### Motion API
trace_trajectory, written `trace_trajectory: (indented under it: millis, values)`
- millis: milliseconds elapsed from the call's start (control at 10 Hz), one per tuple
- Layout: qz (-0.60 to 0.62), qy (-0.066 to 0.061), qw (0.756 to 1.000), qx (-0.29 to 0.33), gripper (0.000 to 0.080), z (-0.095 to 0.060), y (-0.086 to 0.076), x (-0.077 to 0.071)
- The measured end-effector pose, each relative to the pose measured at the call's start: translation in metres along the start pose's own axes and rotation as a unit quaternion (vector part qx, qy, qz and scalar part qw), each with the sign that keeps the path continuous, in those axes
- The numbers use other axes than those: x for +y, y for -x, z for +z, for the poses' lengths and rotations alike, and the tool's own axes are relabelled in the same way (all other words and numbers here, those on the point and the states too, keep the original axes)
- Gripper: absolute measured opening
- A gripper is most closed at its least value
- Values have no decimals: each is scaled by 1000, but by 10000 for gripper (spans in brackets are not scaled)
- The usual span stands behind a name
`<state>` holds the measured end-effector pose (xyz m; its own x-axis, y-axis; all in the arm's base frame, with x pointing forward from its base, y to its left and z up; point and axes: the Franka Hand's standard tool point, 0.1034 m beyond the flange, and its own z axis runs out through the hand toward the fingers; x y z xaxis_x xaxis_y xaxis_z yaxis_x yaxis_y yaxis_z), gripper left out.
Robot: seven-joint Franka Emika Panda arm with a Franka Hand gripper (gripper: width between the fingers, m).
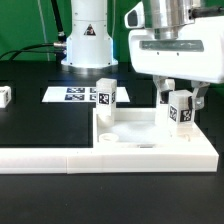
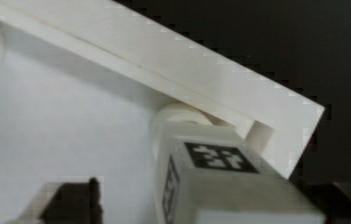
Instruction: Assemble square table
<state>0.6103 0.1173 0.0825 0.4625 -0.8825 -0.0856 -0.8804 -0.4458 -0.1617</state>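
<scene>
Black table (image 1: 40, 125) carried the tabletop (image 1: 140, 138). At its front corner on the exterior view's right, the gripper (image 1: 182, 106) straddled an upright leg (image 2: 216, 165), fingers (image 2: 74, 200) spread and apparently not pinching. Doing this well meant closing squarely on the leg's flat sides, then twisting without tilting.

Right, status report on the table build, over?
Gripper open, straddling upright leg at tabletop corner. Second leg stands at another corner. Nothing blocking.

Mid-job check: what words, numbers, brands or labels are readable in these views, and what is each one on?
No words, numbers or brands are readable in either view.
The only markings are black-and-white square tags, which are patterns, not text. They are on the corner leg, the other upright leg and the marker board.
</scene>
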Motion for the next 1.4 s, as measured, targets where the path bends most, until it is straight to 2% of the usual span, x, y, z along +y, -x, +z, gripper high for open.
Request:
trace_trajectory:
  millis: [100, 400, 800, 1000, 1100, 1300, 1400]
  values:
    - [-34, 0, 999, 0, 622, 0, 0, 0]
    - [-218, 4, 976, 1, 648, 1, -1, 0]
    - [-433, 18, 901, -24, 649, 3, -10, -7]
    - [-518, 39, 854, -25, 649, 0, -10, -11]
    - [-547, 42, 836, -23, 649, 0, -9, -13]
    - [-592, 41, 804, -24, 649, 0, -10, -13]
    - [-597, 40, 801, -23, 649, 1, -10, -13]
